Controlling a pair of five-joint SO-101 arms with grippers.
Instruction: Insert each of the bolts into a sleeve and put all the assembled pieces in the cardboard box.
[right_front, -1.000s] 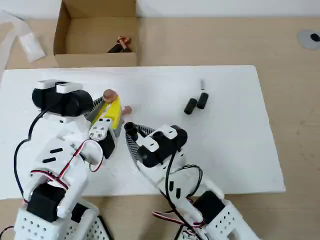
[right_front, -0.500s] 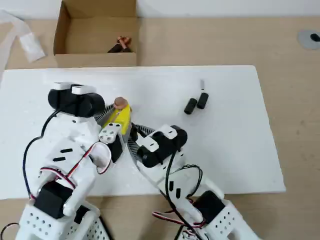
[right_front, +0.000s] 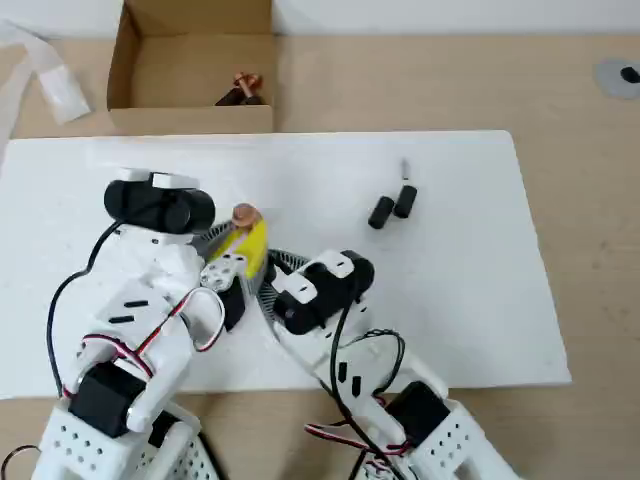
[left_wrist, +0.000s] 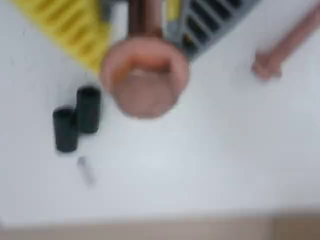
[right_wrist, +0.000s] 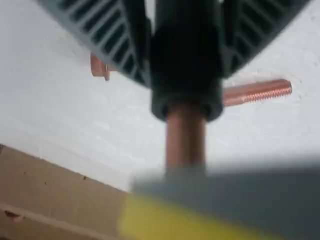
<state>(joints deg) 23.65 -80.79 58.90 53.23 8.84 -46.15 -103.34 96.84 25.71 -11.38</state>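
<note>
My left gripper (right_front: 244, 236) is shut on a copper bolt (right_front: 243, 213), whose flanged head (left_wrist: 145, 78) faces the left wrist camera between the yellow and grey fingers. My right gripper (right_front: 263, 270) is shut on a black sleeve (right_wrist: 186, 65), right against the left gripper. The bolt's copper shank (right_wrist: 184, 137) runs into the sleeve's end. A second bolt (right_wrist: 256, 92) lies on the white board just behind them. Two loose black sleeves (right_front: 392, 207) lie side by side farther right. The cardboard box (right_front: 125, 60) stands at the back left with two assembled pieces (right_front: 241, 90) inside.
The white board (right_front: 470, 290) covers most of the table. A small metal pin (right_front: 405, 170) lies just behind the loose sleeves. Crumpled plastic (right_front: 45, 75) sits left of the box. A round grey fitting (right_front: 618, 76) is at the far right edge.
My left arm has swung right and toward the right gripper, carrying the bolt up to the held sleeve. The right arm has stayed put.
</note>
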